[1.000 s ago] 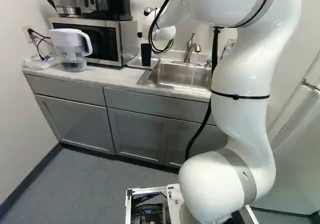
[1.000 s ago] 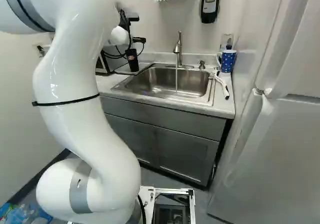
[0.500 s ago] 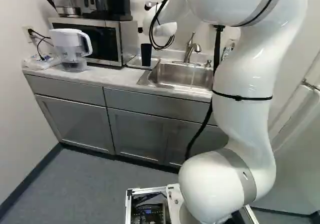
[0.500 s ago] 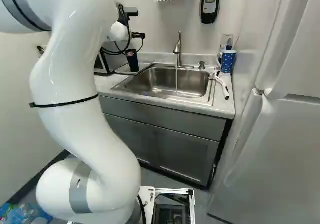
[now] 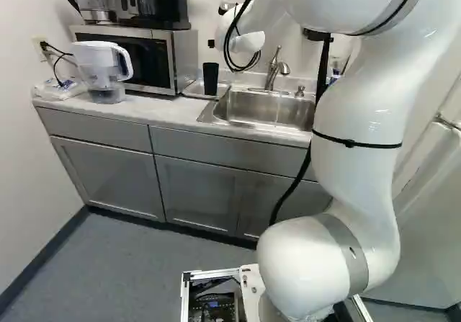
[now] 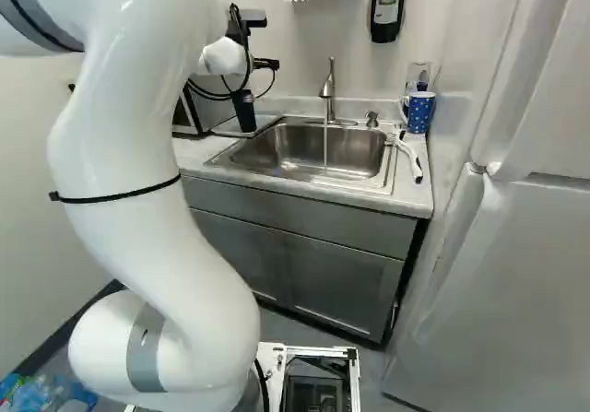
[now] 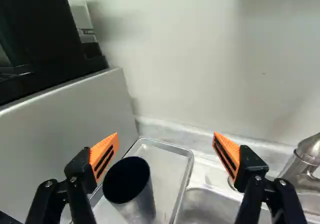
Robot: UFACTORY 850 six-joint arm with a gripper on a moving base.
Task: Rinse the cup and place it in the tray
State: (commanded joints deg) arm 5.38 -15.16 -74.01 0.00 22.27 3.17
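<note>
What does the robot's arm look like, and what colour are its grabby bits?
The arm is smooth, shiny white and rounded, with grey bands and a thin black strap around it. A black cable runs down beside it. Its jaws, spread wide apart, are black, with pointy orange pads that have dark stripes.

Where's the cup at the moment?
In the left base view, the cup stands in the metal tray, between the microwave and the sink.
</note>
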